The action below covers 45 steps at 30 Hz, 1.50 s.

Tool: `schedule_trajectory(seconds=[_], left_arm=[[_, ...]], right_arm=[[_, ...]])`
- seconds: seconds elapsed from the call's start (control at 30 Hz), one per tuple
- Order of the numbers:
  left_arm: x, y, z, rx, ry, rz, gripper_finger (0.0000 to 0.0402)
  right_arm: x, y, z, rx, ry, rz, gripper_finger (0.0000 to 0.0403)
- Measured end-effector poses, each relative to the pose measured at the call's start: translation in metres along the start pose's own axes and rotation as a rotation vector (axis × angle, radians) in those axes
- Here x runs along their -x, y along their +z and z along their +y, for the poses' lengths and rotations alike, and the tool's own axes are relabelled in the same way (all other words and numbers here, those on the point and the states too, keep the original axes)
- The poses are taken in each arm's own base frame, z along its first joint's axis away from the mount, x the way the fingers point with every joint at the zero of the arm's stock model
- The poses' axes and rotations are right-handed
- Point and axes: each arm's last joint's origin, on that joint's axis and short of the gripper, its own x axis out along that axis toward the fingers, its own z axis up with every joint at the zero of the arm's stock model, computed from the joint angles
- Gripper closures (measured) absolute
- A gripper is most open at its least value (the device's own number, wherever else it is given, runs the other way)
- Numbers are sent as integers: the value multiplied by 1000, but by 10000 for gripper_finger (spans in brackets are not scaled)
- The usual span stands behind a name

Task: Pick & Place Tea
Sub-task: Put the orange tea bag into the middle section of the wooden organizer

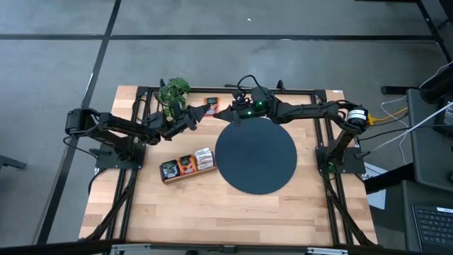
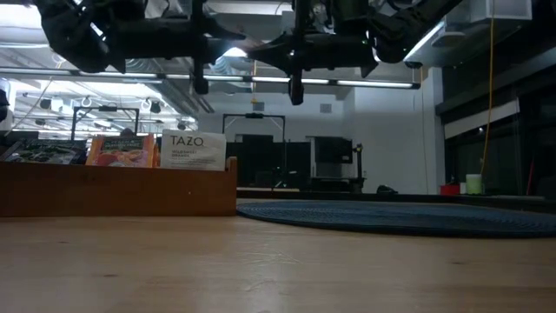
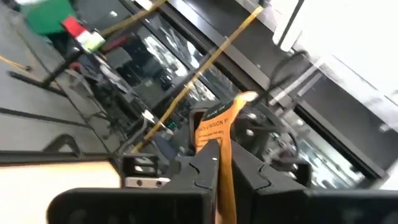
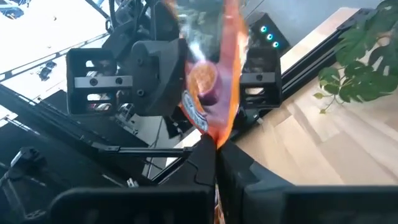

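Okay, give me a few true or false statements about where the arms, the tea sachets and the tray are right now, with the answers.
1. Both grippers are pinching the same orange sachet. True: the left gripper and right gripper are shut on it, mid-air at the table's far edge.
2. The dark disc has sachets lying on it. False: its surface is bare.
3. The wooden tray holds sachets. True.
4. The tray sits to the right of the disc in the high view. False: it sits to the disc's left.
5. The plant stands on the disc. False: it stands at the table's far edge, off the disc.
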Motion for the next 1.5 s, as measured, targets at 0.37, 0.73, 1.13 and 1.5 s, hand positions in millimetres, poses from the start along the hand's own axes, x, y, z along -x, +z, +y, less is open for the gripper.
schedule_trajectory(seconds=[0.37,0.73,1.13,1.5], left_arm=[[-4,-1,15,18,-63,230,333],[-6,28,38,63,-156,440,282],[1,29,56,180,-87,699,281],[-22,31,38,124,-52,807,281]], right_arm=[[0,-5,0,-20,54,94,400],[2,-18,-5,-80,88,296,401],[5,-29,-11,-87,62,414,403],[1,-37,-5,-55,58,423,403]])
